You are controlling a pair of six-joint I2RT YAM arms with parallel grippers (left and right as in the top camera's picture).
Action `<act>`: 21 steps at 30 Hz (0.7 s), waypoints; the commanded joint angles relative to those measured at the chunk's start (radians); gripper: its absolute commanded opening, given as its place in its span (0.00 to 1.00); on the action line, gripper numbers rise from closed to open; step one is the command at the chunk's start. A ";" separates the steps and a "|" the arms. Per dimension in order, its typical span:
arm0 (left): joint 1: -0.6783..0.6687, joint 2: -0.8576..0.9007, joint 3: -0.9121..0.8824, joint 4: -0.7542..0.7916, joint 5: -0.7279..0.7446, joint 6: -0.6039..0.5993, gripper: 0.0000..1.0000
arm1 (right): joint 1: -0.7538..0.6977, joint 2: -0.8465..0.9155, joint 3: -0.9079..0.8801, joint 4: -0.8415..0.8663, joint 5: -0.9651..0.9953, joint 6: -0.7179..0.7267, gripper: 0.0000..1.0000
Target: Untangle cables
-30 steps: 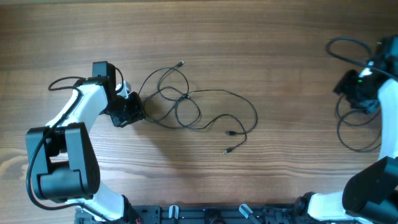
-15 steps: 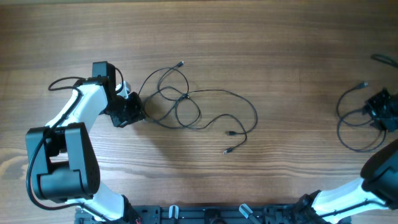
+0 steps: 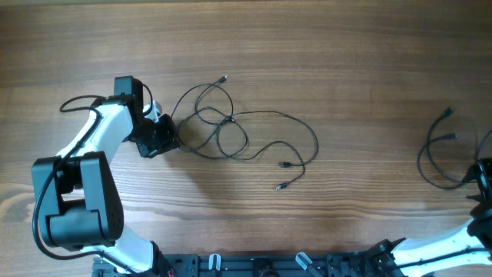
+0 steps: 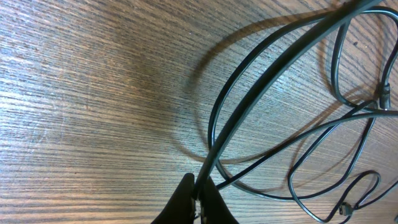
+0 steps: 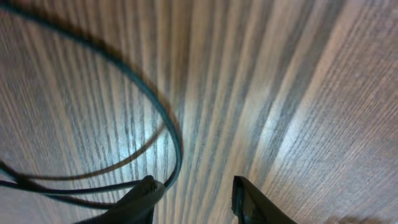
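Observation:
A tangle of thin black cables (image 3: pixel 231 127) lies on the wooden table left of centre, with small plug ends at its lower right. My left gripper (image 3: pixel 165 132) sits at the tangle's left edge, shut on one cable strand (image 4: pixel 261 93) that runs up and right from the fingertips (image 4: pixel 200 194). A separate looped black cable (image 3: pixel 434 158) lies at the far right. My right gripper (image 5: pixel 196 193) is open just above the table; that cable (image 5: pixel 168 134) curves past its left finger. In the overhead view only a bit of the right arm (image 3: pixel 484 173) shows at the right edge.
The left arm's white links (image 3: pixel 96 131) and black base (image 3: pixel 77 200) stand at the left. The black mounting rail (image 3: pixel 269 265) runs along the front edge. Bare wood lies between the two cable groups.
The right arm has swung down and right, almost out of the overhead view, leaving the right cable loop lying on the table. The left arm and the tangle have not moved.

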 commanded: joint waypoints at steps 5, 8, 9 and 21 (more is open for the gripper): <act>-0.005 -0.008 -0.003 -0.003 0.016 -0.001 0.04 | -0.006 0.017 -0.007 0.020 -0.321 -0.126 0.62; -0.005 -0.008 -0.003 -0.003 0.016 -0.001 0.04 | 0.011 0.017 -0.006 0.013 -0.594 -0.323 0.66; -0.005 -0.008 -0.003 -0.003 0.016 -0.001 0.04 | 0.021 0.017 -0.006 0.007 -0.620 -0.338 0.67; -0.006 -0.009 -0.003 0.042 0.084 -0.002 0.04 | 0.273 -0.040 -0.006 0.008 -0.537 -0.377 0.69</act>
